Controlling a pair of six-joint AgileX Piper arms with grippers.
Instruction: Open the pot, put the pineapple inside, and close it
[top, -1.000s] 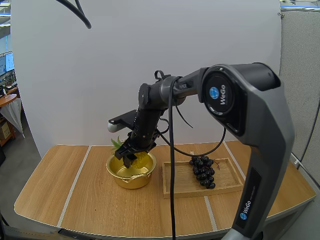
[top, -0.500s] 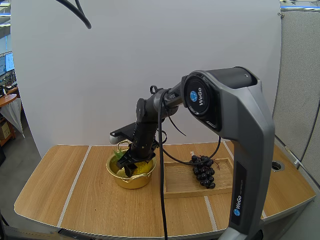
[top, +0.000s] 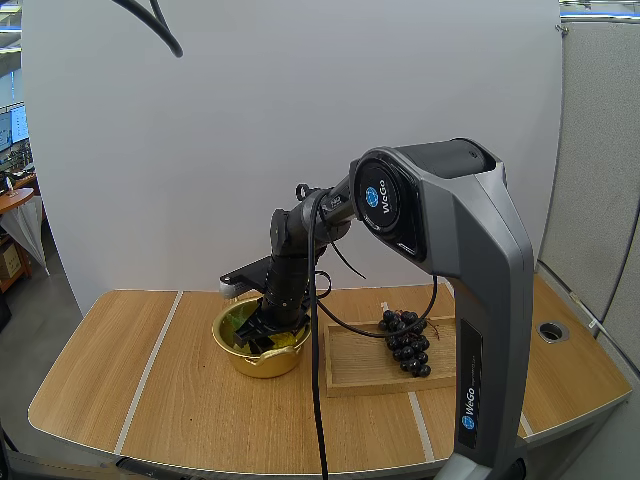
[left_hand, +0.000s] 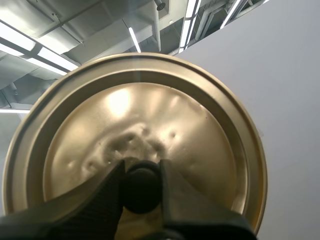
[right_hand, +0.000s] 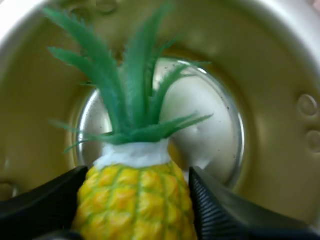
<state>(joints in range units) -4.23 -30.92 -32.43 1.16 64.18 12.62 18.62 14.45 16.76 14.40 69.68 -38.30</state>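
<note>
Tabletop (top: 110, 390): light wood with rounded corners, crossed front to back by pale strips (top: 151, 365). There is a round cable hole (top: 551, 331) near its right end. Behind it stands a plain white screen (top: 200, 140), evenly lit and unmarked. A grey partition (top: 600, 170) stands to the right of the screen. To the left are grey floor (top: 40, 330) and a wooden desk (top: 12, 200), with a monitor (top: 14, 124) above it. Ceiling lights (top: 600, 14) show bright over the partition.
</note>
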